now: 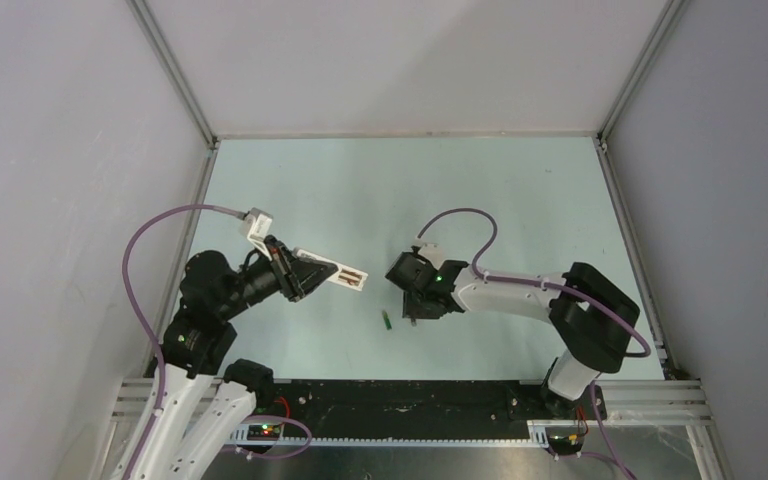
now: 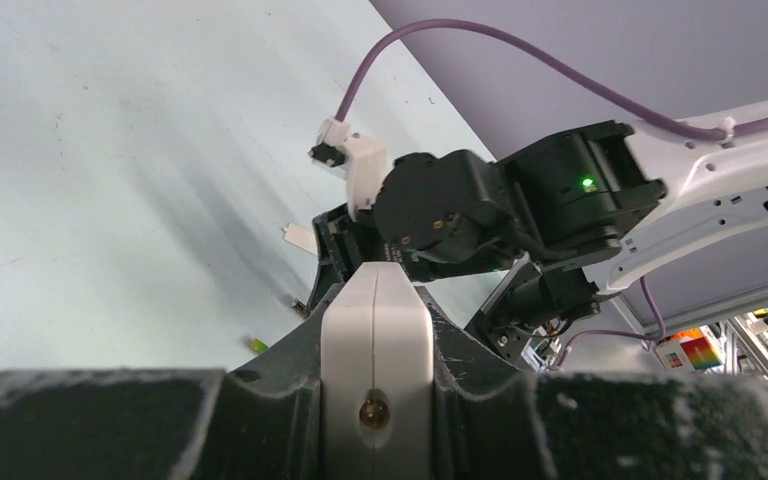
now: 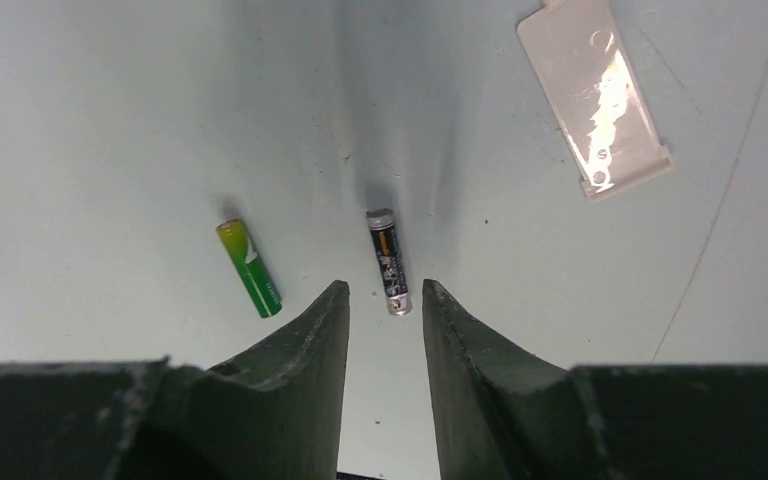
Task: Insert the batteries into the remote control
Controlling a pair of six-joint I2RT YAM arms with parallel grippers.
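Observation:
My left gripper (image 1: 320, 272) is shut on one end of the white remote control (image 1: 352, 279) and holds it above the table, its recessed side up. In the left wrist view the remote control (image 2: 376, 340) sits clamped between the dark fingers of the left gripper (image 2: 376, 305). My right gripper (image 3: 385, 292) hangs open over the table with nothing between its fingers. The blackish battery (image 3: 388, 261) lies just ahead of its tips. The green battery (image 3: 249, 268) lies to the left; in the top view this green battery (image 1: 386, 320) is beside the right gripper (image 1: 422, 303).
A white battery cover (image 3: 595, 95) lies flat on the table beyond the right gripper. The right arm's wrist (image 2: 440, 210) hangs close in front of the held remote. Grey walls and metal rails (image 1: 175, 75) enclose the table.

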